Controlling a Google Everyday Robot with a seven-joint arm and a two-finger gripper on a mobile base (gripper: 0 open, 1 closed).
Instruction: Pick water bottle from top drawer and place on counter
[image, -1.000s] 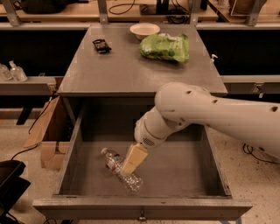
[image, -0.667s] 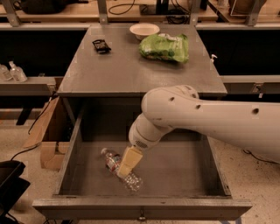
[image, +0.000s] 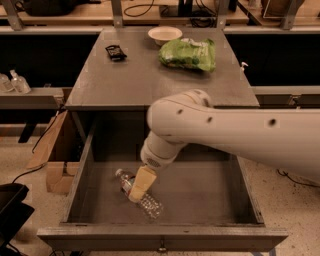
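The water bottle lies on its side on the floor of the open top drawer, at the front left, its white cap pointing back-left. My white arm reaches in from the right. The tan gripper hangs down inside the drawer, right over the middle of the bottle and covering part of it. Whether it touches the bottle does not show. Behind the drawer, the grey counter stretches away.
On the counter sit a green bag, a white bowl and a small black object. Pump bottles stand on a bench at left. A cardboard box and a black object lie on the floor at left.
The arm has moved slightly left in the drawer, the gripper staying over the middle of the bottle. The bottle has not moved.
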